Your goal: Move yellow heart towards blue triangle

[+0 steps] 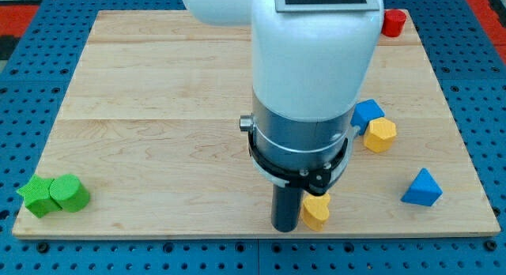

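Observation:
The yellow heart (316, 211) lies near the board's bottom edge, right of centre. My tip (285, 227) stands just to its left, touching or almost touching it. The blue triangle (421, 188) lies farther to the view's right, near the board's right edge, slightly above the heart's level. The arm's white and grey body hides the board's middle above the tip.
A blue cube (367, 114) and a yellow hexagon (380, 135) sit together above the triangle. A red block (394, 22) is at the top right corner. A green star (35, 197) and a green cylinder (69, 193) sit at the bottom left. The wooden board (158, 133) has edges all round.

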